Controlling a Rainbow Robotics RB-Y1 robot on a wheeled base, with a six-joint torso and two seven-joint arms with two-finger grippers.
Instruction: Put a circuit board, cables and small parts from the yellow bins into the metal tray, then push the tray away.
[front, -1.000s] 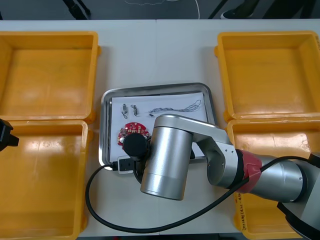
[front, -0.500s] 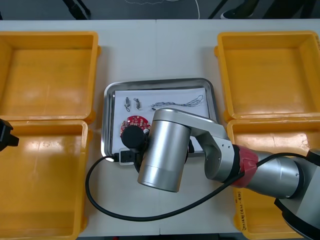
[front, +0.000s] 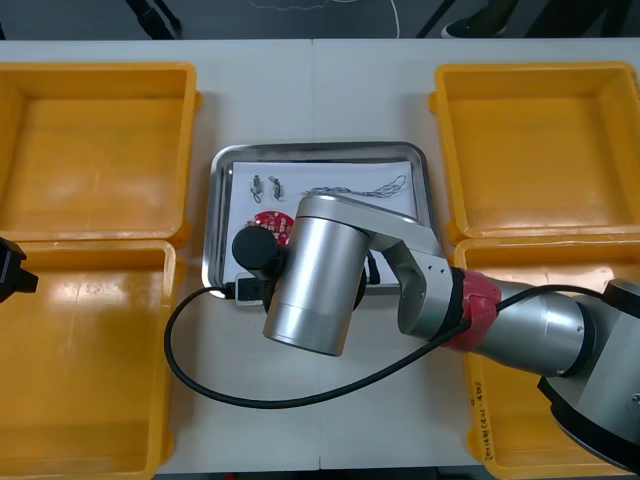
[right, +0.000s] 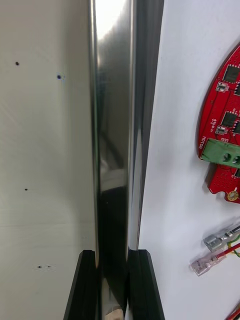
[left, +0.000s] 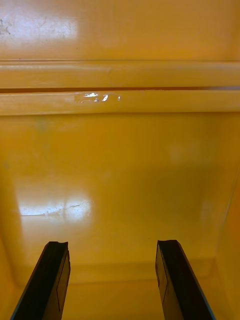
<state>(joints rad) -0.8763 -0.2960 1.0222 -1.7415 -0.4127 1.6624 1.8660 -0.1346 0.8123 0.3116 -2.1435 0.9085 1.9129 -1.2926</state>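
Fingers (left: 52, 272) of the left gripper (left: 111, 245) are spread wide apart, with nothing between them. It hangs at 9 o'clock on the worktop (front: 320, 90), over a yellow bin (front: 90, 360). The metal tray (front: 320, 148) sits in the middle, between the bins, and it is white inside. Two small metal parts (front: 265, 185) lie at its 10 o'clock. A round red circuit board (front: 270, 222) lies at its 8 o'clock. A thin twisted cable (front: 355, 190) lies at its 1 o'clock. A red and yellow cable (right: 215, 250) lies near the board. The right gripper (right: 114, 260) is at the tray's 6 o'clock side, under its big silver arm (front: 310, 290). Its fingers (right: 84, 287) pinch the tray's shiny rim.
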